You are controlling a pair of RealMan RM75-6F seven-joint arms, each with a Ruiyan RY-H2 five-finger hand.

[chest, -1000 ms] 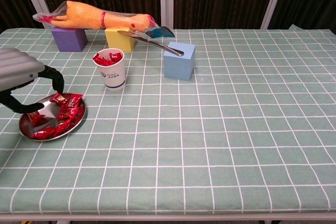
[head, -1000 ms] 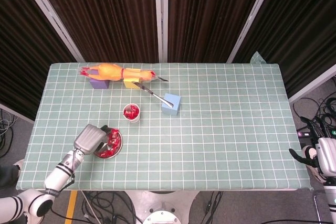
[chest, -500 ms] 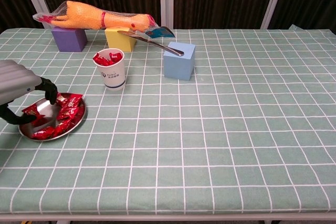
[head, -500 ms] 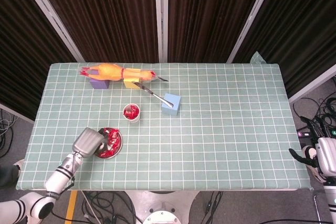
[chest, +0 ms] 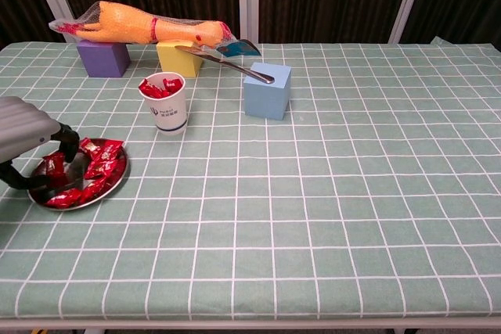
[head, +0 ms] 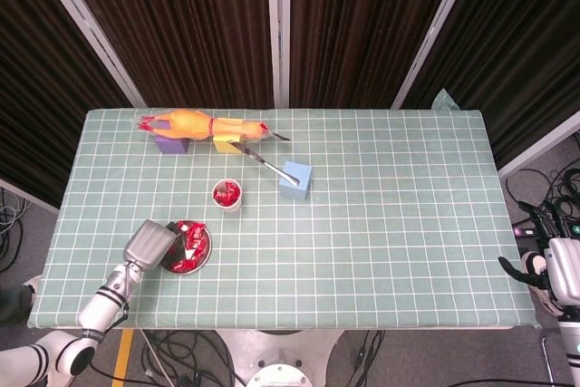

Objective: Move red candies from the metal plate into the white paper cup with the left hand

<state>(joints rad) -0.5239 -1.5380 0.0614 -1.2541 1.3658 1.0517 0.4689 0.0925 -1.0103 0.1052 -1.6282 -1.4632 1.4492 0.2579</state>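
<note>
The left hand [chest: 27, 150] is reaching down into the metal plate [chest: 109, 186] at the near left of the desk [chest: 329, 193], its fingers [chest: 69, 140] curling narrowly around one of the red candies [chest: 55, 168], which seems pinched between them, though the grip is not fully plain. More candies are lying loose in the plate, and several are already sitting in the white paper cup [chest: 165, 107] just beyond it. This is judged to be the pick-up step. The next move is calling for a lift clear of the plate's rim, a short carry away and rightward to above the cup, then a release. The right hand [head: 544, 269] is hanging off the desk's edge, fingers too small to read.
</note>
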